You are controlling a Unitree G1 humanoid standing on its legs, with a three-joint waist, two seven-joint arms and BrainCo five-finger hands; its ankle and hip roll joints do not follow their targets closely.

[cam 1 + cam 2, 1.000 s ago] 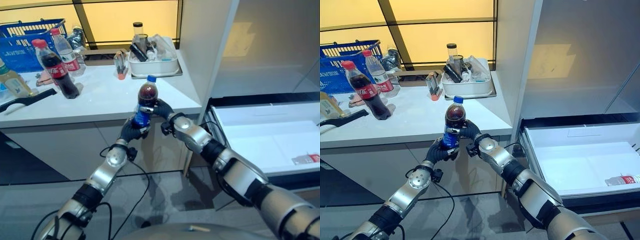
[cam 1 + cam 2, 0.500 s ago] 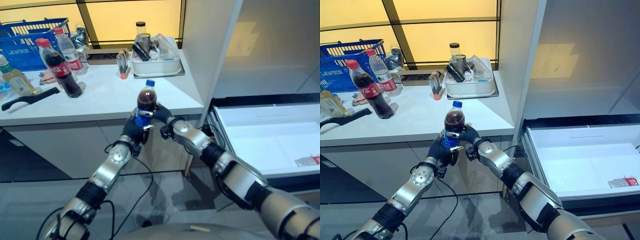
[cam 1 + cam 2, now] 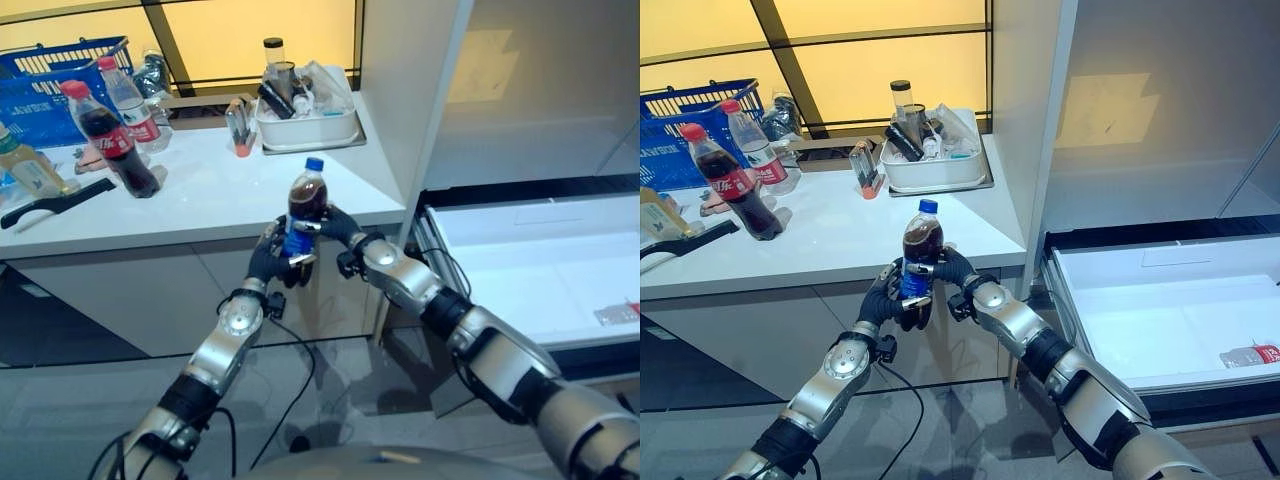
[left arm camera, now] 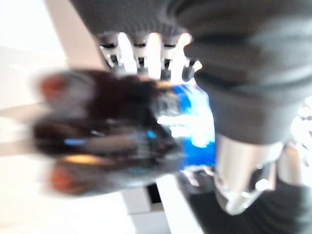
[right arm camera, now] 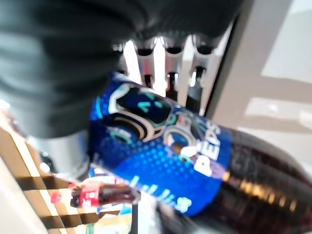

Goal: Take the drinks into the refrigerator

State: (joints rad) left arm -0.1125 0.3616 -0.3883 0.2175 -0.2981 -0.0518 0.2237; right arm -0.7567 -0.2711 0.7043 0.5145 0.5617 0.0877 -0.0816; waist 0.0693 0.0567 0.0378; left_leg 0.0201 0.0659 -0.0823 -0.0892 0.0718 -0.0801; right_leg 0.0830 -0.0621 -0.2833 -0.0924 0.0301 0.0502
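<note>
**Right hand clamped on a cola bottle in front of the counter**

A blue-capped cola bottle point(image 3: 303, 214) with a blue label stands upright in the air, just in front of the near edge of the white counter point(image 3: 200, 190). The left hand point(image 3: 270, 262) is spread open beside the lower part of the bottle on the left. The right hand point(image 3: 338, 226) curls round it from the right, at the label; its wrist view shows the fingers point(image 5: 161, 58) closed over the blue label.

To the right, the refrigerator's white drawer point(image 3: 1160, 330) is pulled open, and a small bottle with a red label point(image 3: 1250, 354) lies on its side at the drawer's right end.

On the counter's far left stand a red-capped cola bottle point(image 3: 106, 136) and a clear water bottle point(image 3: 132, 103), in front of a blue basket point(image 3: 45, 85). A yellowish bottle point(image 3: 28, 168) sits at the left edge, with a black tool point(image 3: 55, 200) lying nearby. A white tray point(image 3: 305, 125) of assorted items rests at the far right of the counter.
</note>
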